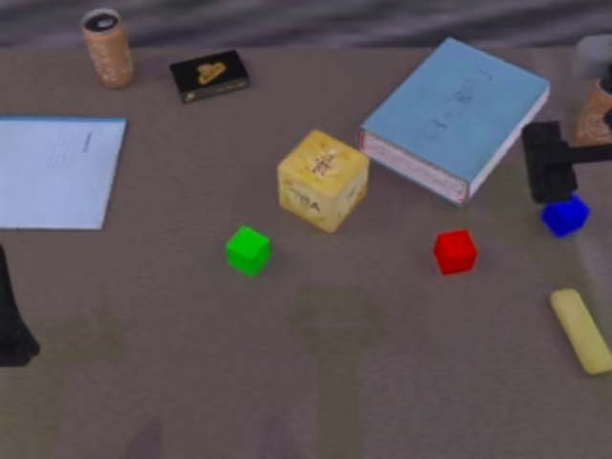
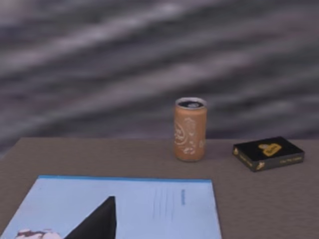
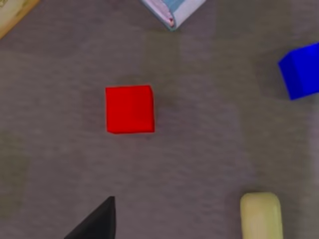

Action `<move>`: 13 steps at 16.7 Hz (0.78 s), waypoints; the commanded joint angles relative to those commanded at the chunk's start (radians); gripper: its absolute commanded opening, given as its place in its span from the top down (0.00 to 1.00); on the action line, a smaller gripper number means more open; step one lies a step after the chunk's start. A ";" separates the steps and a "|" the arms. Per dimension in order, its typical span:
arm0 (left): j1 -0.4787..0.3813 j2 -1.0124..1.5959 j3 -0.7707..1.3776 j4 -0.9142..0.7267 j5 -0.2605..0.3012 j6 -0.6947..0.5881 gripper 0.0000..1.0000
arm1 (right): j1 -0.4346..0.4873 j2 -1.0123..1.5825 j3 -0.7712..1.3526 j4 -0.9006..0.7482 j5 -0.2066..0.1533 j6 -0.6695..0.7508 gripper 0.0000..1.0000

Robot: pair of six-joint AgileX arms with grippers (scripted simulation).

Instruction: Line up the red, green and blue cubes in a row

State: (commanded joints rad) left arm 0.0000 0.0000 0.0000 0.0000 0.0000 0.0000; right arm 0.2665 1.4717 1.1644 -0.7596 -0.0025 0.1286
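Observation:
The green cube [image 1: 248, 250] sits left of centre and the red cube [image 1: 455, 251] right of centre, roughly level with each other. Near the right edge, a little farther back, lies the blue cube [image 1: 564, 215]. My right gripper [image 1: 549, 180] hovers just behind the blue cube, open and holding nothing. Its wrist view looks down on the red cube [image 3: 129, 108], with the blue cube [image 3: 301, 74] off to one side; only one dark fingertip [image 3: 102, 223] shows there. My left gripper [image 1: 11, 335] is parked at the table's left edge, open and empty.
A large yellow printed box [image 1: 322, 179] stands behind the gap between green and red. A blue book [image 1: 457, 113] lies at the back right, with a yellow bar [image 1: 580, 330] at the front right. A blue sheet [image 1: 57, 170], a can [image 1: 107, 46] and a black box [image 1: 209, 75] occupy the back left.

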 joint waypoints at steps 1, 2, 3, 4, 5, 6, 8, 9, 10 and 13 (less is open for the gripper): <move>0.000 0.000 0.000 0.000 0.000 0.000 0.00 | 0.017 0.095 0.077 -0.052 0.000 0.009 0.00; 0.000 0.000 0.000 0.000 0.000 0.000 0.00 | 0.034 0.187 0.153 -0.100 0.000 0.018 0.00; 0.000 0.000 0.000 0.000 0.000 0.000 0.00 | 0.050 0.275 0.225 -0.146 0.000 0.026 0.00; 0.000 0.000 0.000 0.000 0.000 0.000 0.00 | 0.065 0.360 0.294 -0.188 0.001 0.033 0.00; 0.000 0.000 0.000 0.000 0.000 0.000 0.00 | 0.078 0.439 0.358 -0.227 0.001 0.040 0.00; 0.000 0.000 0.000 0.000 0.000 0.000 0.00 | 0.091 0.510 0.417 -0.261 0.002 0.046 0.00; 0.000 0.000 0.000 0.000 0.000 0.000 0.00 | 0.112 0.625 0.518 -0.319 0.003 0.057 0.00; 0.000 0.000 0.000 0.000 0.000 0.000 0.00 | 0.120 0.669 0.559 -0.342 0.004 0.062 0.00; 0.000 0.000 0.000 0.000 0.000 0.000 0.00 | 0.127 0.706 0.593 -0.360 0.005 0.065 0.00; 0.000 0.000 0.000 0.000 0.000 0.000 0.00 | 0.137 0.760 0.642 -0.386 0.006 0.071 0.00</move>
State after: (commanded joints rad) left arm 0.0000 0.0000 0.0000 0.0000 0.0000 0.0000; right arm 0.4030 2.2317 1.8066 -1.1456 0.0034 0.1996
